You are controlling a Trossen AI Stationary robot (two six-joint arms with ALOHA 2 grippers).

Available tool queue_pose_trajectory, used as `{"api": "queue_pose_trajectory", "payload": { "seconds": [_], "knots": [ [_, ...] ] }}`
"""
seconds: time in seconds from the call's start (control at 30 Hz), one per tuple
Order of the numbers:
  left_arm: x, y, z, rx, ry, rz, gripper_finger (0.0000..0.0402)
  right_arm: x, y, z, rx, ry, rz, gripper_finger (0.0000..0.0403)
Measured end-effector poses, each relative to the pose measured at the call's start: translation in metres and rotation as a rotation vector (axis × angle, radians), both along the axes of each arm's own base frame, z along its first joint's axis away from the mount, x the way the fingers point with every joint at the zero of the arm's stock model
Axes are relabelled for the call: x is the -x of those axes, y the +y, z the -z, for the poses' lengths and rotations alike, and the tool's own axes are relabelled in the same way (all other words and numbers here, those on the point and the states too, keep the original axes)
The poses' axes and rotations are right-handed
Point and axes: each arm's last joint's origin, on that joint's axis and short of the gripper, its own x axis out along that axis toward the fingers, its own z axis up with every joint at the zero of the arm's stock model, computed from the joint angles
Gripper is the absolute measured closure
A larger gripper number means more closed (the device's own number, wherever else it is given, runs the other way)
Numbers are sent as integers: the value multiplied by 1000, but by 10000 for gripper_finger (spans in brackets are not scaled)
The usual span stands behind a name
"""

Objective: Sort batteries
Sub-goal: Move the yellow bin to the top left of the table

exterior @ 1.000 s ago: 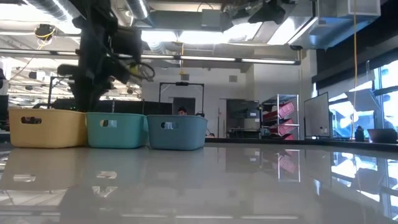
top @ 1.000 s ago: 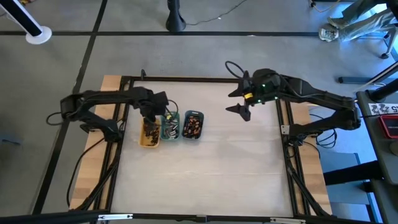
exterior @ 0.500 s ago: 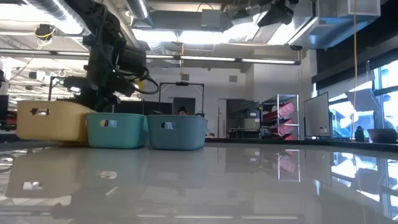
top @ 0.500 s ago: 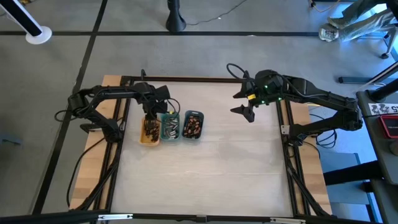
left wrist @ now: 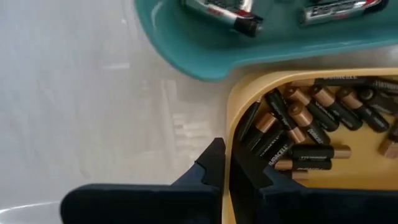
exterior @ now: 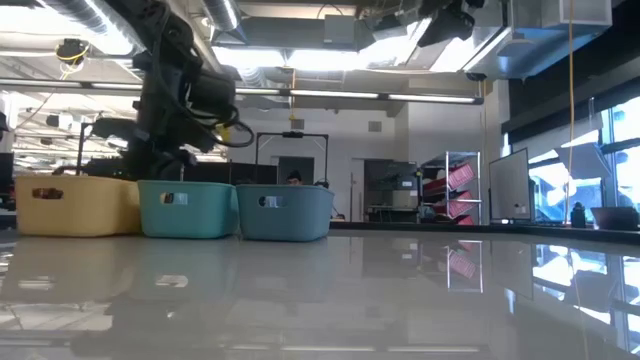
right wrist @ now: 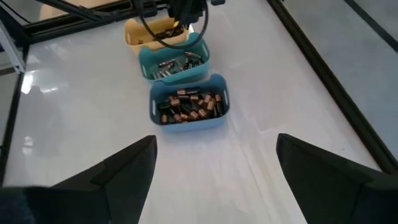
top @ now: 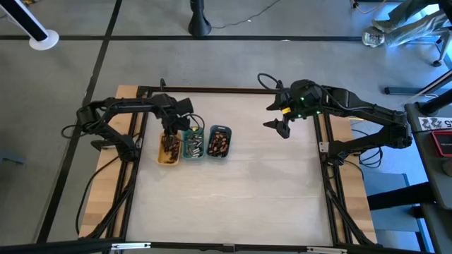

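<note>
Looks straight down on a wide white desk (top: pixel 240 190) framed by black rails, with one dark arm reaching in from each side. On the right side, well apart from the trays, hangs the right gripper (top: pixel 280 117) above bare desk near the far edge, fingers (right wrist: pixel 118 171) spread wide and released, holding nothing; in its own wrist view, looks past those two fingers toward the row of trays farther off. On the left side, dips the left gripper (top: pixel 170 134) to the far end of the yellow tray (exterior: pixel 75 205); in the left wrist view, straddles that tray's wall with one finger (left wrist: pixel 210 167) outside on the desk side and the other inside, pinched together on the rim and grasping the tray itself, not a battery. From the low view, sits flat on the desk beside its neighbours, three small oblong trays in a tight row, side walls touching or nearly so: yellow outermost on the left arm's side, then the teal tray (exterior: pixel 187 210) in the middle, then the grey-blue tray (exterior: pixel 285 212) nearest the desk's centre. Inside the yellow tray, lies a loose heap of black-and-copper batteries (left wrist: pixel 298 124), close to the inner finger. Inside the teal tray, holds a few silvery batteries (right wrist: pixel 177 62). Inside the grey-blue tray, fills the floor with a jumble of copper-toned batteries (right wrist: pixel 189 106).
</note>
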Motion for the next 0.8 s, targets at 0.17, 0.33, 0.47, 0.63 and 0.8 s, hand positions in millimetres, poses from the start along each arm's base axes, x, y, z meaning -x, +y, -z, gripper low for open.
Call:
{"api": "queue_pose_trajectory", "payload": {
  "seconds": [0.17,0.33,0.47,0.63,0.8],
  "knots": [
    [-3,9,-8,-62,-4,46,400,1,-1,0,21,11,21,72],
    [0,26,-18,-125,-2,87,401,9,0,-5,28,-16,25,72],
    [4,48,-29,-181,-36,90,401,21,-3,-11,31,-41,58,72],
    [12,77,-36,-249,-88,50,401,37,-8,-17,31,-59,107,72],
    [17,101,-28,-231,-59,-16,401,49,-7,-22,19,-77,134,72]
  ]
}}
